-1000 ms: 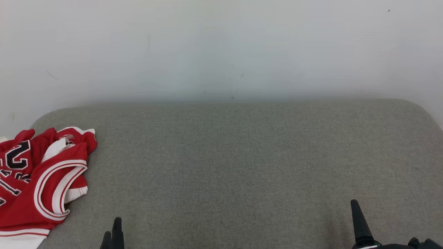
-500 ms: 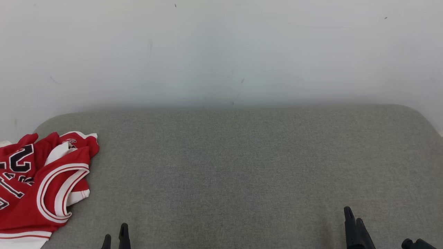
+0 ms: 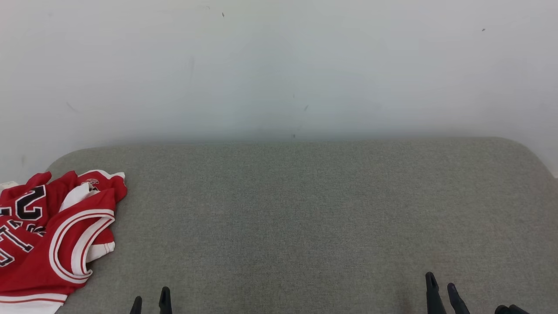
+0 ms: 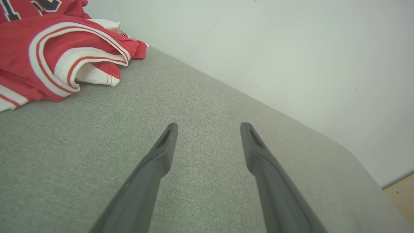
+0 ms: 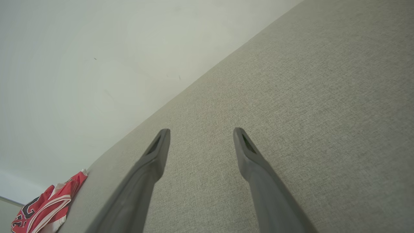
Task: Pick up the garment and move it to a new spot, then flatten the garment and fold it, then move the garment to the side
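- Right now the garment (image 3: 52, 235) lies crumpled at the left end of the bench (image 3: 305, 209), near 8 o'clock in the head view. It is red with white trim, runs partly off that view's edge, and nothing holds it.
- Step in hand, as I judge it: the reach for the first pick-up. To do it well, bring the nearer tool over the heap and come down on a raised fold, such as the white-banded armhole edge. Pinch cloth only, not the padding.
- A grip near a hem or shoulder should let the garment hang open rather than lift as a ball.
- Left tool (image 3: 151, 301): at 7 o'clock, fingers spread wide, empty. The garment lies toward 10 o'clock from it, near but apart, with bare bench between.
- Right tool (image 3: 441, 290): at 5 o'clock, likewise wide open and empty. The garment is well apart from it, off toward 9 o'clock.
- Wall (image 3: 279, 65): plain, behind the bench at 12 o'clock.
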